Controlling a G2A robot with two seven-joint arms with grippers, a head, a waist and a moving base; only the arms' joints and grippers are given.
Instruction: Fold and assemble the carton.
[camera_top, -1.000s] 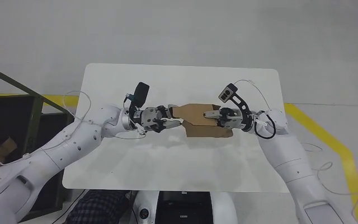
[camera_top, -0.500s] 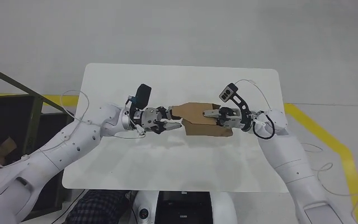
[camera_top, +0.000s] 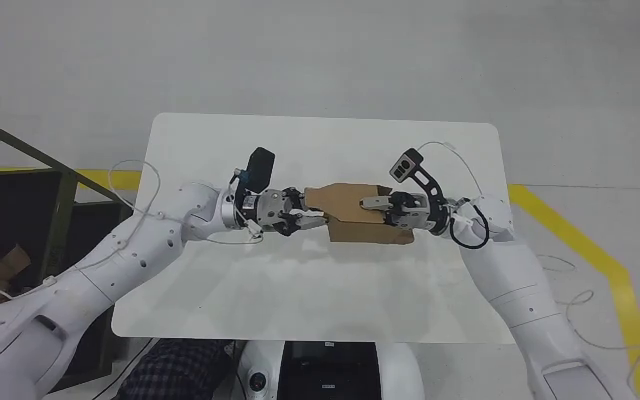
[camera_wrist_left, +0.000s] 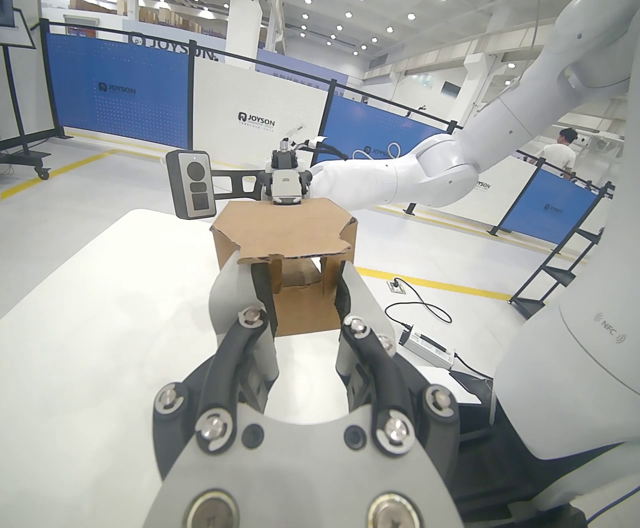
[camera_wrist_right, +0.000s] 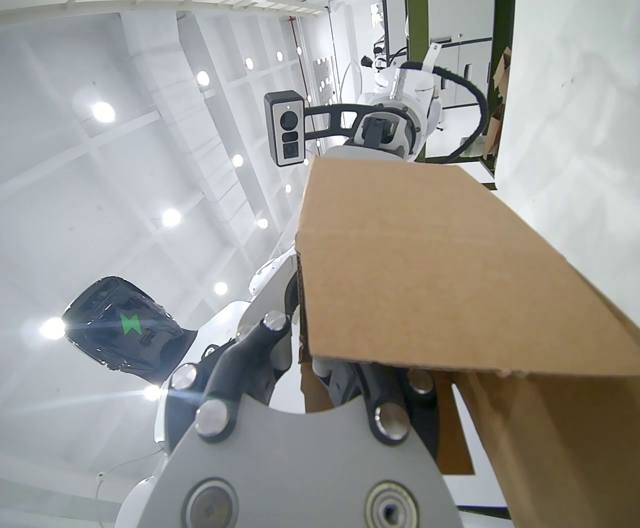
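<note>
Carton (camera_top: 360, 212): brown corrugated board, held in the air above mid-table (camera_top: 300, 290), partly formed into tube. End flaps loose, one edge ragged.

Judged light, stiff across panels, hinging easily at creases; thin edges likely to crush or tear. Best hold looks to be panel rim close to fold line, not free flap.

Right gripper (camera_top: 373, 203): at carton's far end from left arm, fingers closed on top panel rim.

Left gripper (camera_wrist_left: 291, 272): at carton's open near end, fingers (camera_wrist_left: 227, 290) spread moderately, straddling inner flaps. Contact unclear.

The carton (camera_wrist_right: 425, 280) hides the right jaws' tips.
</note>
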